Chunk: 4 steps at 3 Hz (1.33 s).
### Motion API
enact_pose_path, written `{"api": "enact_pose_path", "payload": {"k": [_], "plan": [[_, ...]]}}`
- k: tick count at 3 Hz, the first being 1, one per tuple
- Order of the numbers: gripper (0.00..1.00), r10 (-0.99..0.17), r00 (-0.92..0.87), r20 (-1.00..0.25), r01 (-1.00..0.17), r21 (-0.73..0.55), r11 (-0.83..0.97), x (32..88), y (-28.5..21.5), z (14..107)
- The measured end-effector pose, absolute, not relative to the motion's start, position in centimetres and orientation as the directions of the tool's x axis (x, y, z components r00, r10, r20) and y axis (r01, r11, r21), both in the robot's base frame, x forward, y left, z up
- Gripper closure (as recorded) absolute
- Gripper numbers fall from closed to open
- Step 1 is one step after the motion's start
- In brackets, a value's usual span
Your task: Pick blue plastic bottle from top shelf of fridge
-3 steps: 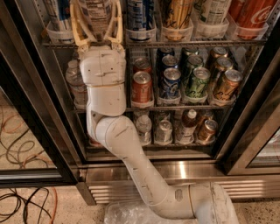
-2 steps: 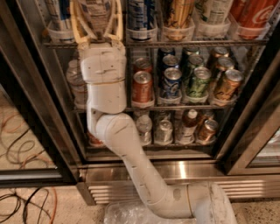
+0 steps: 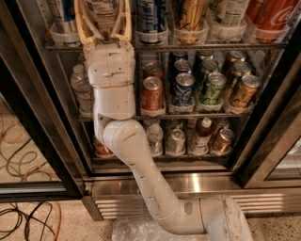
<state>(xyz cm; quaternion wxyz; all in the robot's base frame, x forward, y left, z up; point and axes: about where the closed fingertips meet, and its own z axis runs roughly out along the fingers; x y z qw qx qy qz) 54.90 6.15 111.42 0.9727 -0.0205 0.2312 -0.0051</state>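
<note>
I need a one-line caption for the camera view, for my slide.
Robot gripper at the blue plastic bottle on the top shelf of the fridge.

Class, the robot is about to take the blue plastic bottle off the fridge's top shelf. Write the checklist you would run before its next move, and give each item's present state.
1. Claw raised to the top shelf: ok.
2. Claw centred on the blue plastic bottle, not the neighbouring blue-and-white bottle: ok.
3. Firm hold on the bottle: cannot tell.
4. Fridge open, with the arm reaching inside unobstructed: ok.
5. Room above the bottle to lift it out of its holder: cannot tell, since its top is out of view.
</note>
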Motion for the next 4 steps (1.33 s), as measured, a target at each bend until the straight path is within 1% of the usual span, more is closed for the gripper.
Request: {"api": "enact_pose_path", "payload": {"k": [1,2,4], "plan": [[1.00,-0.017,0.899,-0.437,-0.001,-0.042,0.999,54.9,6.2,111.7],[1.00,0.011,0.894,-0.448,-0.025,-0.024,0.999,56.2,6.4,111.3],[1.00,-0.001,0.938,-0.346,-0.015,-0.045,0.999,54.5,6.3,113.4]]}}
